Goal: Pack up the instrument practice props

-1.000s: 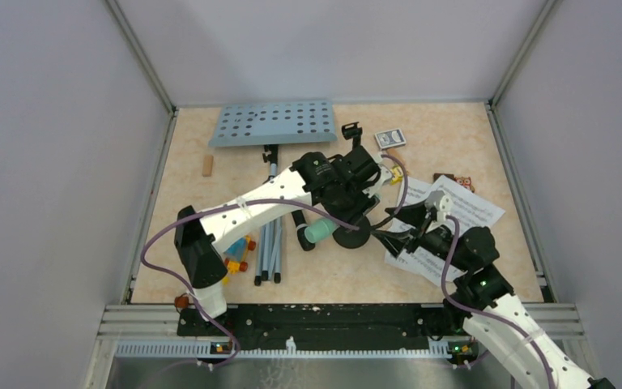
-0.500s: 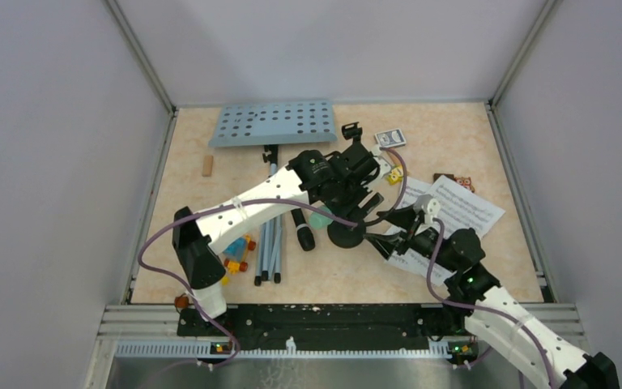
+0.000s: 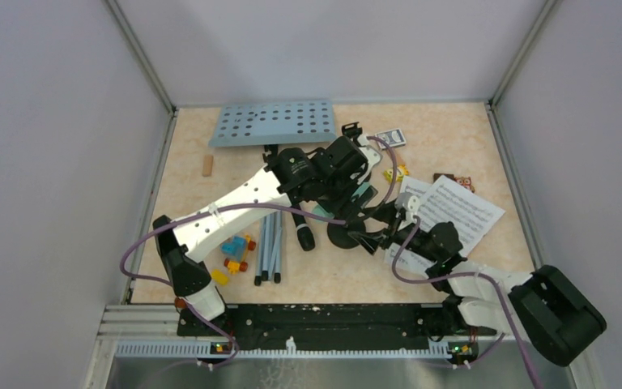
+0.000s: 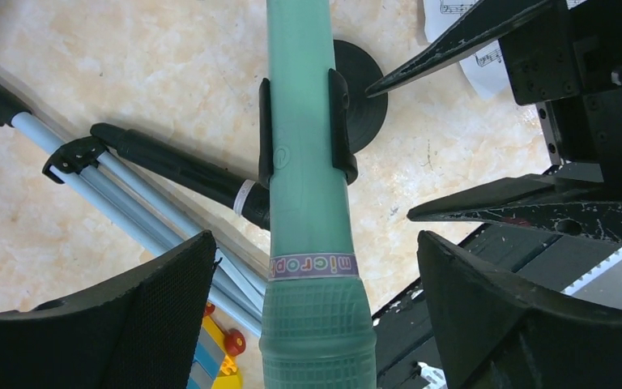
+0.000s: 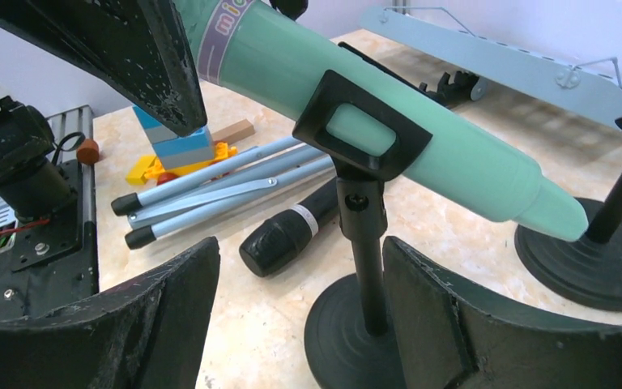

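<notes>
Mint-green microphone point(image 4: 308, 162) clipped in holder point(image 4: 338, 121), centred between fingers of spread left hand point(image 4: 312, 271)

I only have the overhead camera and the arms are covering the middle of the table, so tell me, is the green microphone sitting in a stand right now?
Observer: Yes. The left wrist view shows the green microphone clipped into the black stand.
Operator: Is anything gripping it?
Observer: No. The left claw is open, with both fingers clear of the microphone.
Operator: And the other arm?
Observer: The right claw is open too, with the stand's pole between its fingers in the right wrist view.
</notes>
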### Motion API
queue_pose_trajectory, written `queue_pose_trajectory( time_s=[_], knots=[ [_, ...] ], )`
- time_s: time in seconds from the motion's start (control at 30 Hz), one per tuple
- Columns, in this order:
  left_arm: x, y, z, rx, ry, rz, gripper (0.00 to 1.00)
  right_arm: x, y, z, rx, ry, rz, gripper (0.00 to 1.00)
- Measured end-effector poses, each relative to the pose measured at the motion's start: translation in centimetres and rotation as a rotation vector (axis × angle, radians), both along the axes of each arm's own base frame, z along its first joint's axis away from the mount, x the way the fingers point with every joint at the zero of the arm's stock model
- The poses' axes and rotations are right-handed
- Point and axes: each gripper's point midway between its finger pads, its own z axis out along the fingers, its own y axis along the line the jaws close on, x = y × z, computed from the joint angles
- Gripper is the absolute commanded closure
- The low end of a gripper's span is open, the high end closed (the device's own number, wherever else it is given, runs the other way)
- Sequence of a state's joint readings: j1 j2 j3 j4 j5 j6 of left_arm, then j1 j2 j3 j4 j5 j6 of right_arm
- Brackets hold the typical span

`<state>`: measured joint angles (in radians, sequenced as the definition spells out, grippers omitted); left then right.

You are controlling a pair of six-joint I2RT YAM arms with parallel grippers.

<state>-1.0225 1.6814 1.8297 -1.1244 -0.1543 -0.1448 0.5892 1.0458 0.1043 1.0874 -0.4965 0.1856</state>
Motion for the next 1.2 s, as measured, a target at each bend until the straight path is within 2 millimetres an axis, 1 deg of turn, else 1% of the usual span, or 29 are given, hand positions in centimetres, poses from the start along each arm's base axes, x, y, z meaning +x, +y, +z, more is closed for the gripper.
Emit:
queue_pose_trajectory(
  time_s=[0.2,0.23,0.3,0.4,0.43,0.53,0.7,0.8,0.93,1.03,1.13,1.2],
  knots=[
    [0.0,0.2,-0.1,0.005,0.004,0.014,0.08,0.6,0.8,-0.3,0.022,-0.020,0.013,0.32],
    [0.0,0.3,-0.3,0.008,0.005,0.016,0.11,0.7,0.9,-0.3,0.025,-0.023,0.014,0.33],
    [-0.1,0.5,-0.9,0.023,0.014,0.021,0.21,1.0,1.1,-0.2,0.035,-0.028,0.013,0.35],
    [-0.4,0.9,-2.0,0.049,0.036,0.027,0.26,1.4,1.5,0.2,0.052,-0.038,0.014,0.36],
    [-0.5,1.0,-2.3,0.057,0.042,0.028,0.30,1.5,1.5,0.3,0.057,-0.041,0.014,0.36],
    [-0.7,1.2,-2.9,0.069,0.053,0.030,0.47,1.8,1.9,0.5,0.067,-0.045,0.019,0.38],
    [-0.7,1.3,-2.7,0.058,0.059,0.038,0.65,2.4,2.6,0.3,0.071,-0.032,0.027,0.40],
    [-0.7,1.4,-2.7,0.057,0.060,0.037,0.79,2.5,3.3,-0.1,0.066,-0.017,0.046,0.41],
    [-0.7,1.4,-2.7,0.056,0.061,0.036,0.93,2.4,4.5,-0.7,0.057,-0.001,0.075,0.42],
    [-0.8,1.4,-2.7,0.058,0.064,0.036,0.99,2.6,5.4,-1.4,0.049,0.014,0.082,0.48],
    [-0.8,1.4,-2.8,0.058,0.065,0.034,1.00,3.0,6.0,-2.2,0.040,0.032,0.070,0.59],
    [-0.9,1.5,-2.8,0.058,0.066,0.034,1.00,3.5,6.2,-2.4,0.037,0.033,0.046,0.69]
  ],
)
